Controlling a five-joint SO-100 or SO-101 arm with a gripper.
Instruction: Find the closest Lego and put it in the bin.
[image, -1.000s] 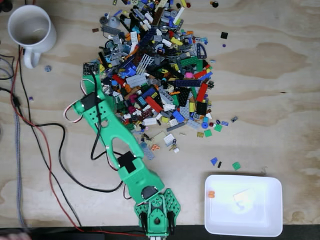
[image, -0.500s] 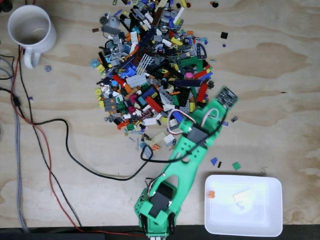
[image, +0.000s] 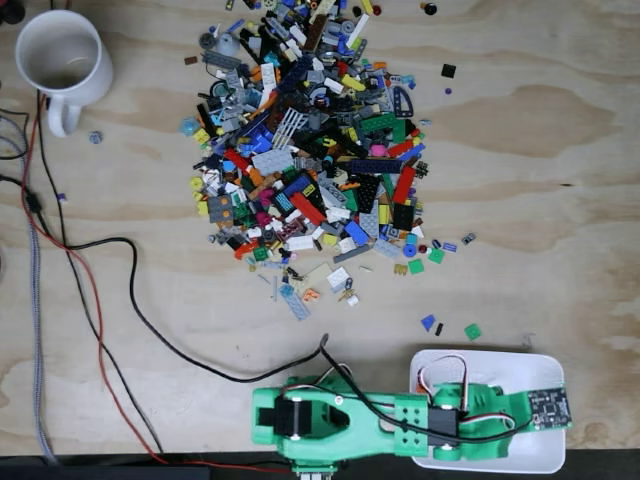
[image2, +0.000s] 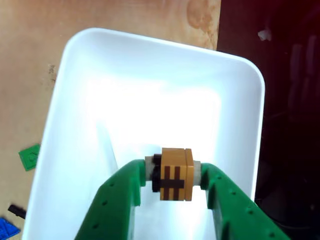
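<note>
Yellow-brown Lego (image2: 174, 174) (clamped), above white bin (image2: 150, 95)

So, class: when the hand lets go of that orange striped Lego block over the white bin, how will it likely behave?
The orange Lego block, pinched in the hand, looks rigid and light. Being boxy with flat faces, it should settle, not roll. The bin's smooth glossy floor may let it bounce or slide slightly; the raised rim should contain it.

The tabletop (image: 560, 150) is bare plywood, matt, with visible grain. The bin (image2: 150, 90) is smooth white plastic with a glossy glare. The fingers (image2: 120, 200) are matt green plastic. The Lego (image2: 174, 174) looks like smooth plastic. The mug (image: 62, 55) is glossy white.
</note>
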